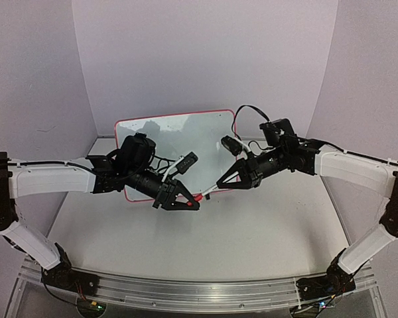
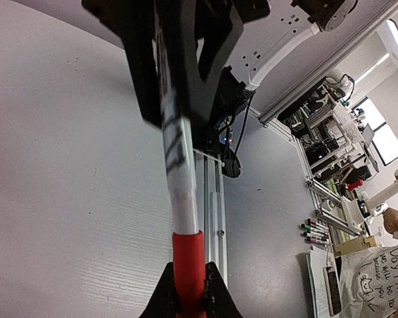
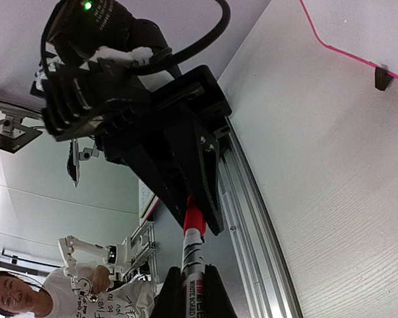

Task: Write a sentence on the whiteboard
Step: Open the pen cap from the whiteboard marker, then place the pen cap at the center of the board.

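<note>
So, whiteboard [image 1: 179, 132]: stood upright at the far middle of the table [image 1: 272, 232], its face turned to the near side; its lower left part was hidden behind the left arm.
Frame: thin and red, with rounded corners; in the right wrist view one small black foot [image 3: 383, 78] sat under the edge, on the table.
Marker [image 1: 207, 193]: was held in the air just in front of the board's lower right part, between the two grippers; it lay nearly level, with the red cap [image 2: 188, 258] to the left and the white barrel to the right.
Left gripper [image 1: 196, 199]: its fingers were pressed together on the red cap, as the left wrist view showed.
Right gripper [image 1: 220, 184]: its fingers were pinching the white printed barrel, very near to the left gripper, tip facing tip.
Arms: both reached from the near corners toward the middle of the table and met in front of the board.
Table: pale grey with a fine wood grain, and a metal rail along the near edge.
</note>
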Motion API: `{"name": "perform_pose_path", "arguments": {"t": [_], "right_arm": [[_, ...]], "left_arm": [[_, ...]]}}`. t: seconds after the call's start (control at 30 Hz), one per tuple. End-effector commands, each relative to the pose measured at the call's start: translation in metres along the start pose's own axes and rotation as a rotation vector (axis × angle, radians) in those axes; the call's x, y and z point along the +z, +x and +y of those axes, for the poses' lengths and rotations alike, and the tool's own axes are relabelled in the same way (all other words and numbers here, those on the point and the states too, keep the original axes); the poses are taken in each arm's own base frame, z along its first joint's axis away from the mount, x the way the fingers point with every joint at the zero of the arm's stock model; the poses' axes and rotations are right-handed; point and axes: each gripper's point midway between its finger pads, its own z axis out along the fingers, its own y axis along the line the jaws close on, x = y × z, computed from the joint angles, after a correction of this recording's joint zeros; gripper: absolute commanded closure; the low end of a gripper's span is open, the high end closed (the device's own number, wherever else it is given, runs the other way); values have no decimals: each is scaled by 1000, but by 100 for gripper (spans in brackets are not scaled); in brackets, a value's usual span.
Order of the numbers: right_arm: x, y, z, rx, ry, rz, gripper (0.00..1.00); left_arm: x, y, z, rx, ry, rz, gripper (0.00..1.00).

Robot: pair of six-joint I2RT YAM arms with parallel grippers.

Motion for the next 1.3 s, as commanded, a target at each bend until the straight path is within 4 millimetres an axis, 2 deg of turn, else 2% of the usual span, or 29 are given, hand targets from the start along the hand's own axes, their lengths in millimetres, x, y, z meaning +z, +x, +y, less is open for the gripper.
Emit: {"name": "perform_pose_path", "arguments": {"t": [0.0,0.23,0.33,0.43,0.53,0.6,0.7,0.87,1.03,1.27], "right_arm": [[-32,-15,12,-51,-1,-89,100],[-47,-14,8,-41,32,-117,100],[-63,-15,5,-42,59,-157,100],[-74,-19,3,-54,127,-214,100],[-83,-24,-9,-44,229,-277,100],[-88,-25,-14,-43,280,-311,100],[-103,-32,-24,-49,402,-393,100],[-128,-36,-37,-55,570,-499,100],[-134,-29,-47,-29,621,-524,100],[-137,-19,-57,-7,654,-531,100]], "left_arm": [[-11,10,-19,7,39,29,100],[-19,14,-21,10,0,40,100],[-28,21,-13,-13,-69,37,100],[-42,31,21,-63,-299,11,100],[-55,61,66,-164,-558,56,100],[-57,82,84,-201,-674,112,100],[-52,99,100,-226,-764,163,100],[-39,99,114,-238,-782,158,100],[-22,104,130,-267,-781,209,100],[13,107,138,-255,-742,291,97]]}}
